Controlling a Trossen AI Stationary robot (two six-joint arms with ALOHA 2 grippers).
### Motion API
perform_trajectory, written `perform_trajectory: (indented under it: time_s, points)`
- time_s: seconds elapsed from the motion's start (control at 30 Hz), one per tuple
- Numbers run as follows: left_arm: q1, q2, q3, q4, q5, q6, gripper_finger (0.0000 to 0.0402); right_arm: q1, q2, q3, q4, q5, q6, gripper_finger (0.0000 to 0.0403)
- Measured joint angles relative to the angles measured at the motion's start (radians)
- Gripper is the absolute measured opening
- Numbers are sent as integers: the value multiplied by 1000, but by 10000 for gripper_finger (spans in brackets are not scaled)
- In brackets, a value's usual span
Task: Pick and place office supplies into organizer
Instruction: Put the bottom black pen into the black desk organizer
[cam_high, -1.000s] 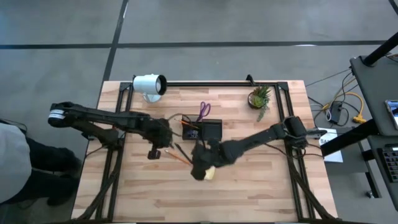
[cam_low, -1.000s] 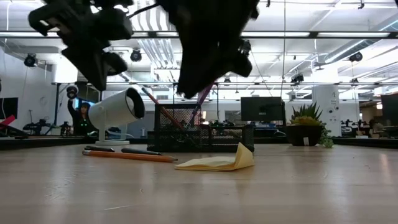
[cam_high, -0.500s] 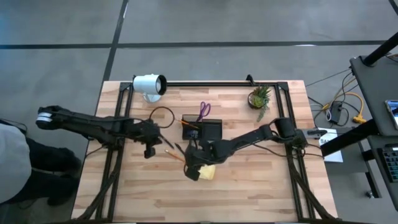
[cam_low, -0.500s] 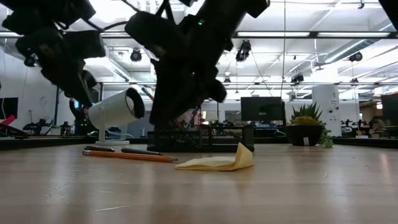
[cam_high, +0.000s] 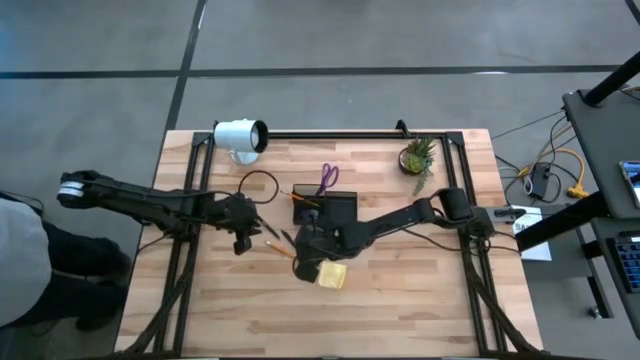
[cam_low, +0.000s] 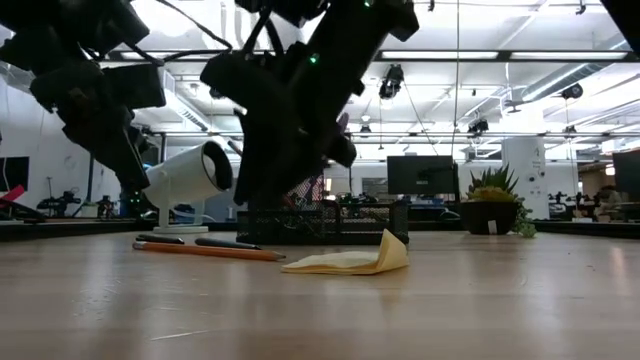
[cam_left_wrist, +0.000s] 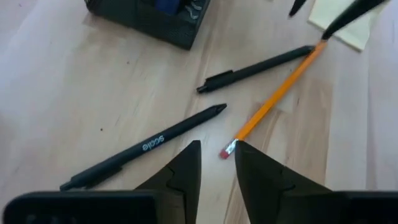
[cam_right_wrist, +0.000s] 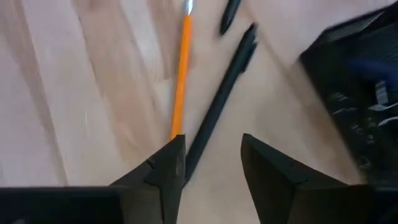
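Both arms work near the middle of the table (cam_high: 420, 300). The right gripper (cam_right_wrist: 210, 163) hangs low over the dark pen (cam_right_wrist: 217, 118) and the orange pencil (cam_right_wrist: 180, 78), which lie side by side just in front of the organizer (cam_high: 335, 208). Its fingers stand apart, with nothing between them, and the pen's end lies just ahead of the gap. The left gripper (cam_left_wrist: 216, 163) comes from the left side of the table. Its fingers are only a little apart and also empty, and the eraser end of the pencil lies close before the tips. A second dark pen (cam_left_wrist: 146, 148) lies near it on the wood.

The yellow sticky-note pad (cam_high: 331, 275) rests on the table a little toward the front edge from the right gripper, one corner curled up. The purple scissors (cam_high: 327, 180) stand in the organizer, handles up.

I judge that the step in hand is to pick one of the thin things. To do it well, each arm should choose one thing only: pen and pencil lie very near each other, so a wide grip may catch both. The right gripper should turn so the fingers cross the pen, come down until the tips almost touch the wood, then close on the middle of it. The two arms are close together, so one should wait.
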Motion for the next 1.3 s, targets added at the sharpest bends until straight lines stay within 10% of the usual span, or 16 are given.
perform_trajectory:
  time_s: [0.83,1.3]
  points:
    - [1,91,-2,135,0,38,87,31,47,-26,4,-48,4,52]
    - [0,121,0,191,4,36,87,38,43,-39,-42,-44,34,63]
